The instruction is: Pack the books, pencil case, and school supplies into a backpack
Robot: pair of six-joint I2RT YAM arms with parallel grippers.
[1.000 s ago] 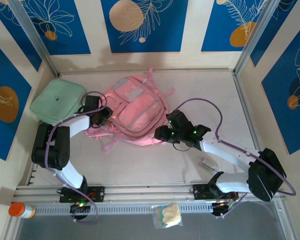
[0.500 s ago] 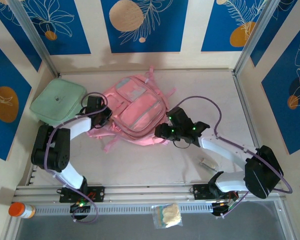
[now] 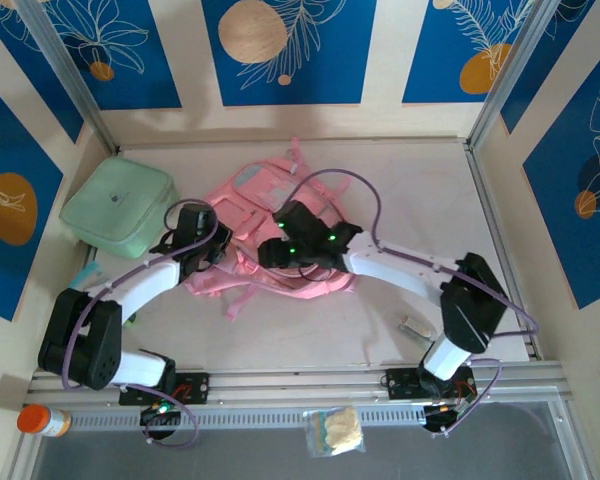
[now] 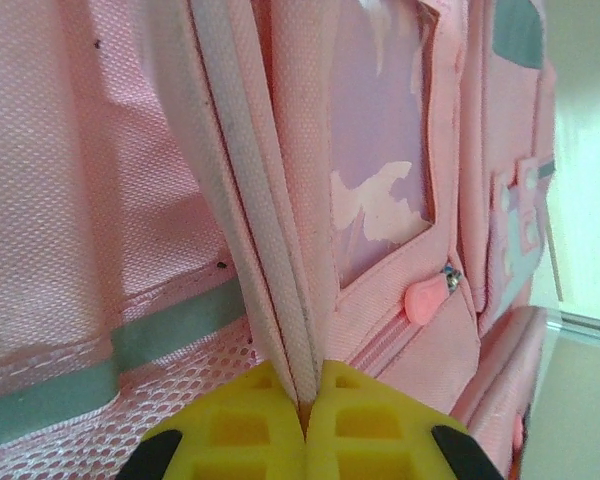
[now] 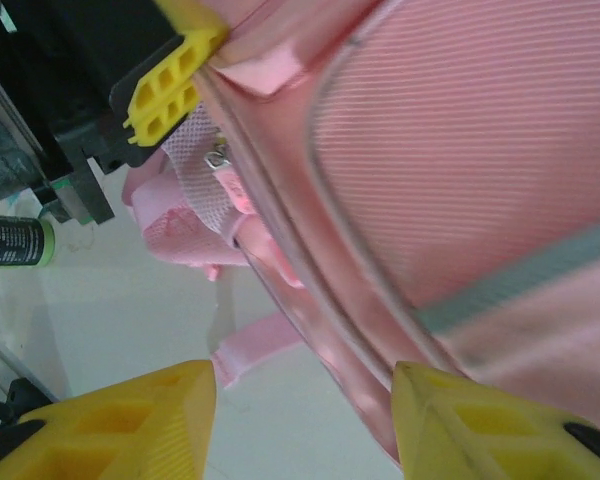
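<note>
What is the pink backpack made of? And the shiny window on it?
The backpack looks like matte woven cloth: tiny crisscross threads show. Its window panel seems soft glossy plastic, maybe vinyl: pale reflections sit on it. The mesh strip is netting with little holes.

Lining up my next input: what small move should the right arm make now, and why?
Probably ease the right gripper forward and close it on the rim of the backpack. It stands open with the pink rim running into the gap, while the left gripper is shut on a piped seam of the bag. A second hold would likely let the arms pull it open.
</note>
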